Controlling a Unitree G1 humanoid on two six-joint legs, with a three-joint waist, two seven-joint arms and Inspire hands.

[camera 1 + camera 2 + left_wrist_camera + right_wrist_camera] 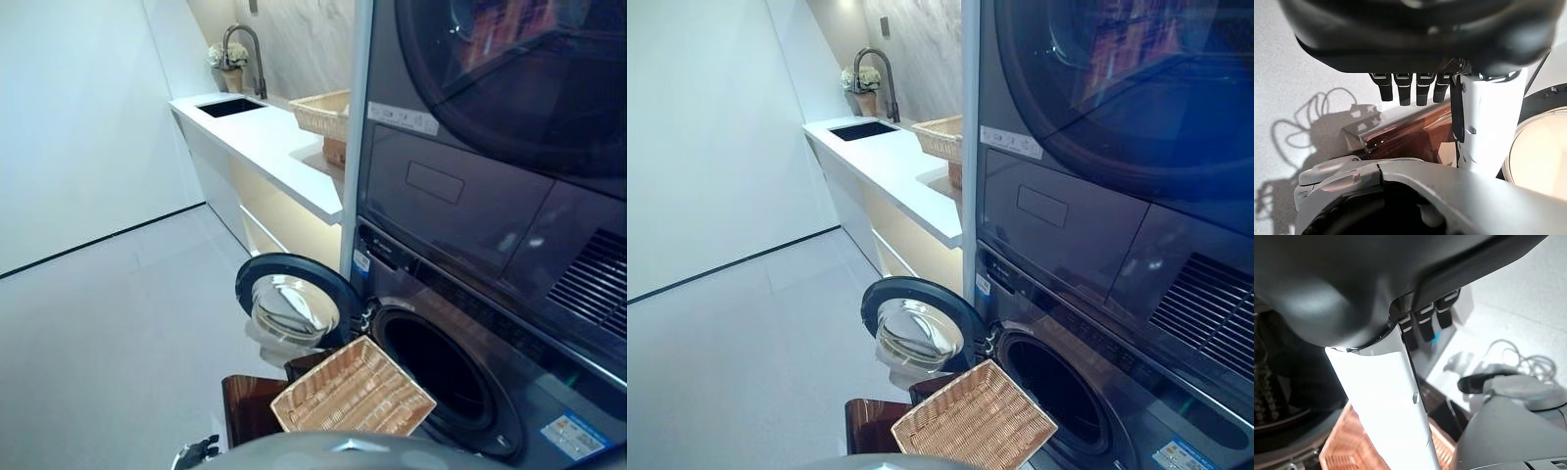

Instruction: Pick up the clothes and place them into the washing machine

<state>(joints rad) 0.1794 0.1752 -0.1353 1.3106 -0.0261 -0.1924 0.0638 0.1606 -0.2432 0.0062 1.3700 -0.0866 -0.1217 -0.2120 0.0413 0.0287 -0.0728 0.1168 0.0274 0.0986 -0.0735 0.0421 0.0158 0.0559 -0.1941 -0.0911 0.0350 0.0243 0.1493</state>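
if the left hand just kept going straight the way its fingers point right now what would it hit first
Most likely the brown wooden stool: in the left wrist view the left hand points its straight, empty fingers at the stool's glossy top, with nothing visible between. Depth is hard to judge, so it could pass the edge and reach the floor.

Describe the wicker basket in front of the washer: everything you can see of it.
The wicker basket is a shallow rectangular tray of light tan woven cane with a raised rim. It sits tilted, one corner pointing toward the washing machine drum opening, resting on a dark reddish-brown wooden stool just below the open round door. Its inside looks empty; no clothes show in it. Neither hand touches it. A second, similar basket stands on the white counter farther back.
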